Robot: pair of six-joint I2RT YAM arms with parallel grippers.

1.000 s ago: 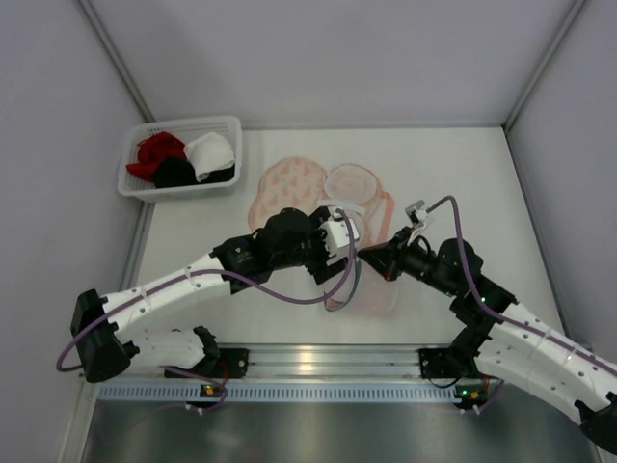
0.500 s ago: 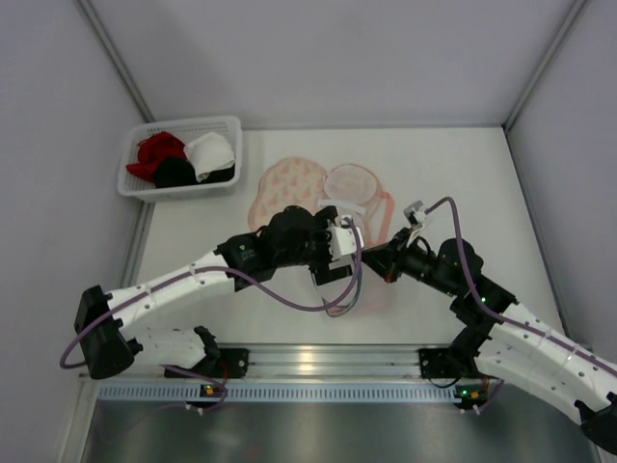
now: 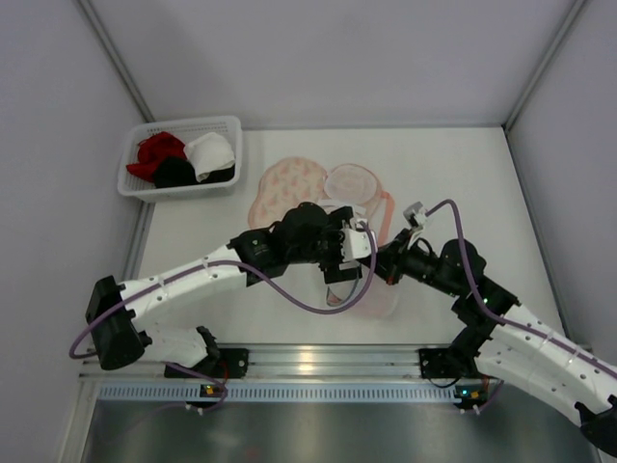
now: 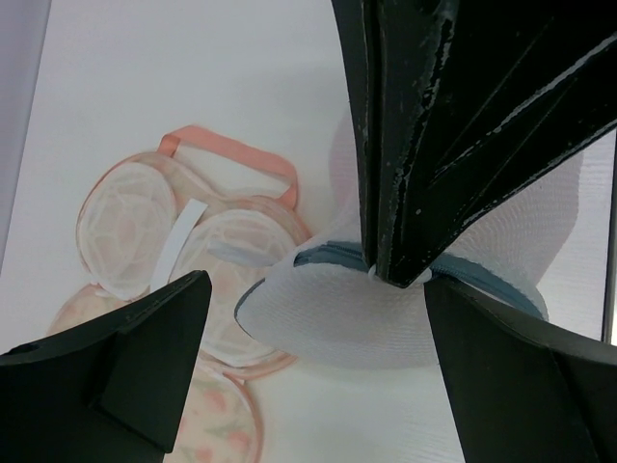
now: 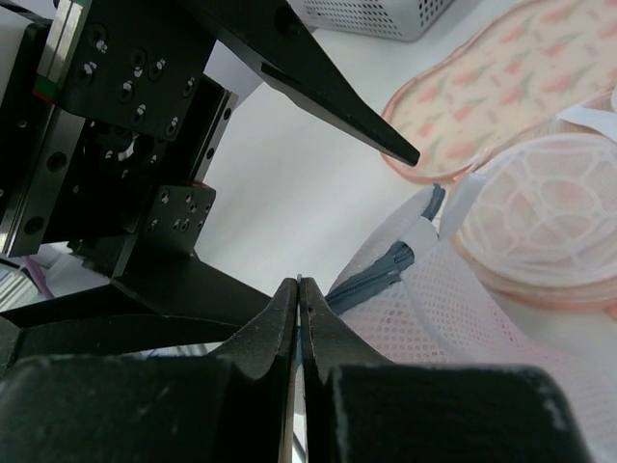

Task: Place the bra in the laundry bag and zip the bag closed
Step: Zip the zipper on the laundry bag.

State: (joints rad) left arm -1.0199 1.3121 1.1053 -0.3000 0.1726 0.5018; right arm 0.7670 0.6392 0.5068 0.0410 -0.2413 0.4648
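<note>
Soft light is falling evenly across my bench (image 3: 463, 174); glare is flaring off its near-edge rail (image 3: 308, 362); my right fingers (image 5: 260, 352) are showing sharp.

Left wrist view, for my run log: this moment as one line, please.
left claw: open, at white mesh | right claw: shut on grey zip

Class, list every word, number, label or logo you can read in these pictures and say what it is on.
None can be read. The white tag on the laundry bag looks blank from here; the basket and the white mesh bag show no print.
</note>
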